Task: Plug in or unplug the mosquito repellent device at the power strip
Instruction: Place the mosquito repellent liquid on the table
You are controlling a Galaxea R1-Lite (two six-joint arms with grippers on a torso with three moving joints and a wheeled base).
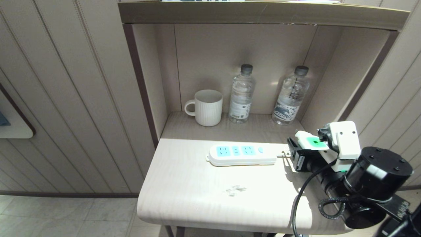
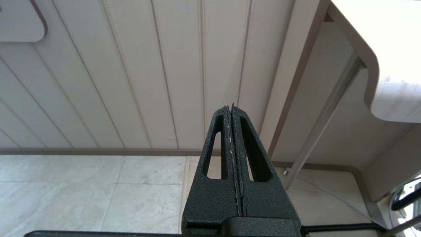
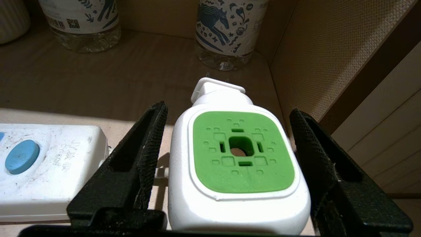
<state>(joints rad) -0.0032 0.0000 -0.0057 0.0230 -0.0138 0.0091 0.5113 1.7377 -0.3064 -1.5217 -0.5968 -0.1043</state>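
Head view: mosquito repellent device (image 1: 311,141) sits unplugged just beside the power strip (image 1: 242,155) — right claw (image 3: 230,164) spread, straddling it ungripped; left claw (image 2: 232,112) closed, parked.

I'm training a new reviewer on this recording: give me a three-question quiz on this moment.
1. True or false: the mosquito repellent device is plugged into the power strip.
2. Which gripper stands around the device? A) left B) right
3. Fill in: at the back of the shelf stand a white mug and two water ____.

Key:
1. False: it stands beside the strip's end, off the sockets.
2. B: the right gripper has a finger on each side of it, gaps showing; the left gripper is shut, below the shelf.
3. bottles.
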